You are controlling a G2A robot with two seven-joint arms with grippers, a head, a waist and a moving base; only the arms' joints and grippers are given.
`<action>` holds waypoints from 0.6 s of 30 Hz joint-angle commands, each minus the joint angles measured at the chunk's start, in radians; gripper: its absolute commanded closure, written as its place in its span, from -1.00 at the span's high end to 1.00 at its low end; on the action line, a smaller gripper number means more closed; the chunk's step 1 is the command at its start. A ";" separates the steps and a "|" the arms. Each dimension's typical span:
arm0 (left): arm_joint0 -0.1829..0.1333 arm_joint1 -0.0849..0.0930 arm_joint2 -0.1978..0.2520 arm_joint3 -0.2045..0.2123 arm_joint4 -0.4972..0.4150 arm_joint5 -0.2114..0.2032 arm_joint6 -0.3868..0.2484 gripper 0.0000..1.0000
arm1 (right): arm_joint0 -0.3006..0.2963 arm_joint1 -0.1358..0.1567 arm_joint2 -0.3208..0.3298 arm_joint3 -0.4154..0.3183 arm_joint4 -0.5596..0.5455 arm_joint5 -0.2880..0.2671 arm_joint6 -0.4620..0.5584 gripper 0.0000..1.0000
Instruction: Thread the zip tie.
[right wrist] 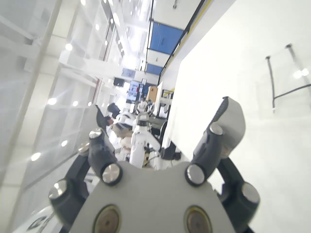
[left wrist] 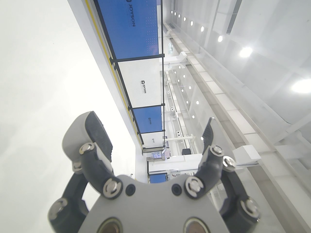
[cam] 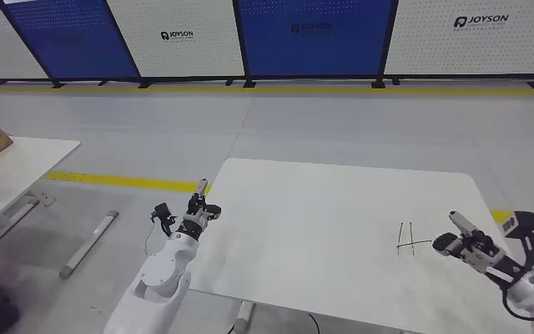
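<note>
We see the left claw (left wrist: 150,127) wide and empty at the left edge of the worktop (cam: 317,234). The right claw (right wrist: 161,105), also wide and empty, hangs near the zip ties (cam: 409,240), which lie flat by the right edge.

I see white table (cam: 334,234) across centre and right of top view, corners rounded. Second white table (cam: 29,163) at left edge. Yellow floor stripe (cam: 125,181) between the two. Grey bar (cam: 88,244) on floor, lower left. Blue panels (cam: 313,37) and white perforated panels (cam: 175,37) along top.

Black zip ties (cam: 401,237), white table (cam: 317,217)
</note>
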 commanded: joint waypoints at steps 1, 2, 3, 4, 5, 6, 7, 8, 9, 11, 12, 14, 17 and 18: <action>0.000 0.000 0.000 0.000 0.000 0.000 0.000 1.00 | 0.052 0.010 0.012 0.032 -0.016 0.026 0.096 1.00; 0.000 0.000 0.000 0.000 0.000 0.000 0.000 1.00 | 0.086 0.018 0.013 0.047 -0.033 0.048 0.146 1.00; 0.000 0.000 0.000 0.000 0.000 0.000 0.000 1.00 | 0.113 0.023 0.014 0.063 -0.044 0.061 0.181 1.00; 0.000 0.000 0.000 0.000 0.000 0.000 0.000 1.00 | 0.138 0.027 0.014 0.080 -0.052 0.073 0.205 1.00; 0.000 0.000 0.000 0.000 0.000 0.000 0.000 1.00 | 0.172 0.034 0.008 0.101 -0.067 0.086 0.246 1.00; 0.000 0.000 0.000 0.000 0.000 0.000 0.000 1.00 | 0.200 0.039 0.004 0.121 -0.082 0.094 0.273 1.00; 0.000 0.000 0.000 0.000 0.000 0.000 0.000 1.00 | 0.225 0.043 -0.001 0.145 -0.094 0.102 0.291 1.00; 0.000 0.000 0.000 0.000 0.000 0.000 0.000 1.00 | 0.252 0.047 -0.013 0.167 -0.115 0.114 0.316 1.00; 0.000 0.000 0.000 0.000 0.000 0.000 0.000 1.00 | 0.295 0.053 -0.028 0.213 -0.131 0.140 0.348 1.00; 0.000 0.000 0.000 0.000 0.000 0.000 0.000 1.00 | 0.365 0.060 -0.062 0.282 -0.155 0.169 0.368 1.00; 0.000 0.000 0.000 0.000 0.000 0.000 0.000 1.00 | 0.403 0.066 -0.102 0.326 -0.162 0.184 0.368 1.00; 0.000 0.000 0.000 0.000 0.000 0.000 0.000 1.00 | 0.461 0.075 -0.147 0.401 -0.151 0.212 0.368 1.00; 0.000 0.000 0.000 0.000 0.000 0.000 0.000 1.00 | 0.523 0.090 -0.249 0.509 -0.099 0.253 0.368 1.00; 0.000 0.000 0.000 0.000 0.000 0.000 0.000 1.00 | 0.535 0.093 -0.283 0.544 -0.063 0.264 0.368 1.00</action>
